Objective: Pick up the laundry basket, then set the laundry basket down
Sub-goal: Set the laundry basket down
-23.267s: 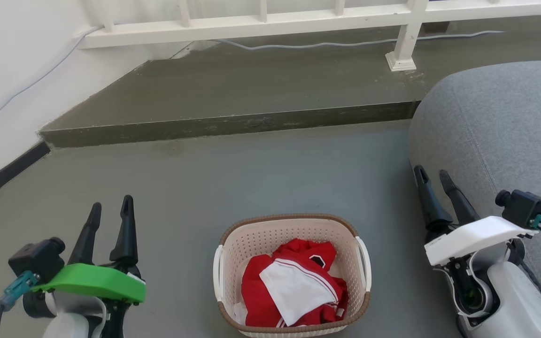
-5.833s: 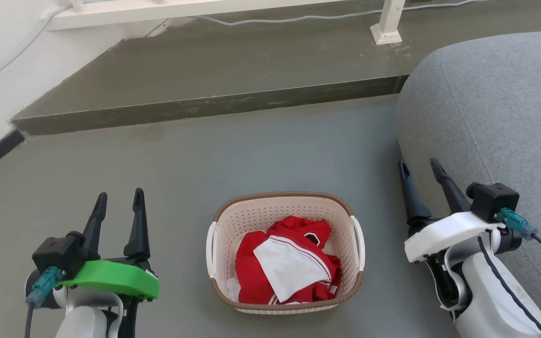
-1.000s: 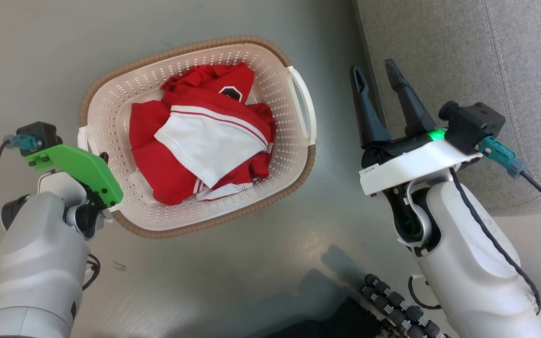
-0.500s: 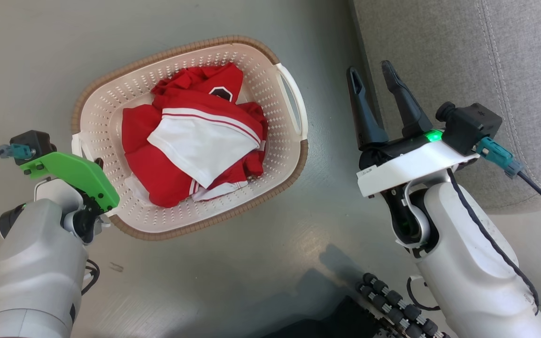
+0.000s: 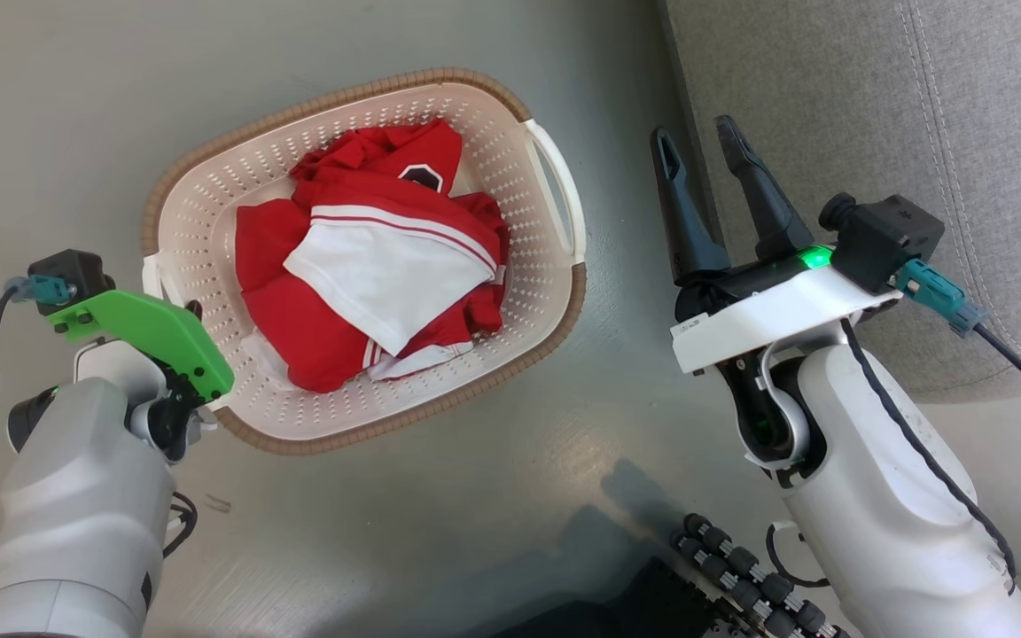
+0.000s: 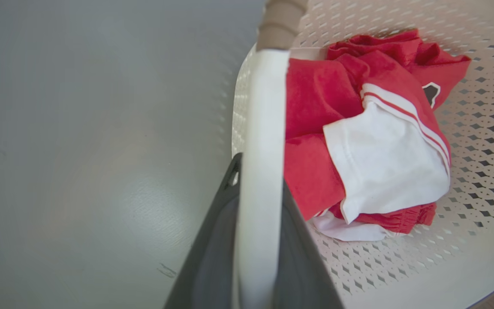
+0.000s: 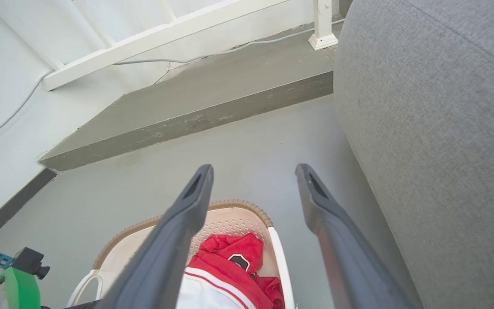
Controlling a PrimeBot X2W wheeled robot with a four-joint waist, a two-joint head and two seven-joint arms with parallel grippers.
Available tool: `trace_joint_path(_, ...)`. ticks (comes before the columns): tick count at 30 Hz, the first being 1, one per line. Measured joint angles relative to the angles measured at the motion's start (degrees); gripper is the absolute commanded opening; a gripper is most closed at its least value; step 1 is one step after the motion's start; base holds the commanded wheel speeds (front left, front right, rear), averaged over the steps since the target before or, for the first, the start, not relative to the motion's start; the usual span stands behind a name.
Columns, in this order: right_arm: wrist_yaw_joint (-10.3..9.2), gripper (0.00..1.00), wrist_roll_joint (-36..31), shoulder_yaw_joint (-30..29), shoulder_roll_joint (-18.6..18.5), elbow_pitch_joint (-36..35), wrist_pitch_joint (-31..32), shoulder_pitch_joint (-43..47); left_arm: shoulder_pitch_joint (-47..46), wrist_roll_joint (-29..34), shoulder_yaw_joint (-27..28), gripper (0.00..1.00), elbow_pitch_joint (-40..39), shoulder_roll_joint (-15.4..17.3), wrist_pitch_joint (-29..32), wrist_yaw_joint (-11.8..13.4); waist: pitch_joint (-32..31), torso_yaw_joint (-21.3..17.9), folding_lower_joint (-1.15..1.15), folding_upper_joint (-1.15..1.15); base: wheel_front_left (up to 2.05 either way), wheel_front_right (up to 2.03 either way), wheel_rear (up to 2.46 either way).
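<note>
Nearest the robot, the left tool (image 6: 259, 184) had its two dark fingers closed tight on the white side handle (image 6: 262, 128) of the cream-white perforated plastic laundry basket (image 5: 209, 230), one finger on each side of the strap. Seen from the head, that arm's green wrist plate hid the grip. The basket, with its brown woven-look rim, lay over the smooth grey floor (image 5: 475, 496) just ahead and to the left of the robot. A crumpled red-and-white garment (image 5: 369, 266) was heaped inside it. I could not say whether its base sat on the floor or hung just clear of it. Its long axis ran slantwise, from the held handle away toward the robot's right, so the opposite white handle (image 5: 566, 199) ended up near the right tool (image 5: 694, 133) and a little to its left. That tool stood wide and empty, touching nothing. With one end alone gripped, I judged the free end would sag in any lift or lowering, and the right arm was plainly the nearer one to steady it. Close on the right rose a grey upholstered sofa (image 5: 874, 106). Further off were a raised concrete step (image 7: 212, 98) and a white railing (image 7: 165, 30).
</note>
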Motion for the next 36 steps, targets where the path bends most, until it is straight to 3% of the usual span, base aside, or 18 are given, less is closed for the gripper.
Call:
trace_joint_path(16,0.0,1.0,0.26,0.12,0.0,0.29,0.0,-0.68,-0.71,0.01,-0.8,0.02,1.42,-0.4,-0.93,0.0,-0.19,-0.17,0.0,0.0,0.0,0.0,0.0)
trace_joint_path(18,0.0,1.0,0.26,0.15,0.0,0.32,0.0,-0.68,-0.71,0.01,-0.85,0.36,1.48,-0.4,-0.97,-0.01,-0.25,-0.18,0.0,0.0,0.0,0.0,0.0)
trace_joint_path(19,0.0,1.0,0.26,0.2,0.0,0.35,0.0,-0.68,-0.77,0.01,-0.86,0.79,1.47,-0.43,-1.01,-0.08,-0.28,-0.18,0.0,0.0,0.0,0.0,0.0)
trace_joint_path(20,0.0,1.0,0.26,0.25,0.01,0.37,0.0,-0.68,-0.84,0.01,-0.87,1.0,1.47,-0.47,-1.03,-0.08,-0.31,-0.19,0.0,0.0,0.0,0.0,0.0)
trace_joint_path(36,0.0,1.0,0.27,0.38,0.0,1.25,0.0,-0.67,-0.98,0.1,-1.32,1.0,1.91,-0.56,-1.51,-0.09,-1.22,-0.05,0.0,0.0,0.0,0.0,0.0)
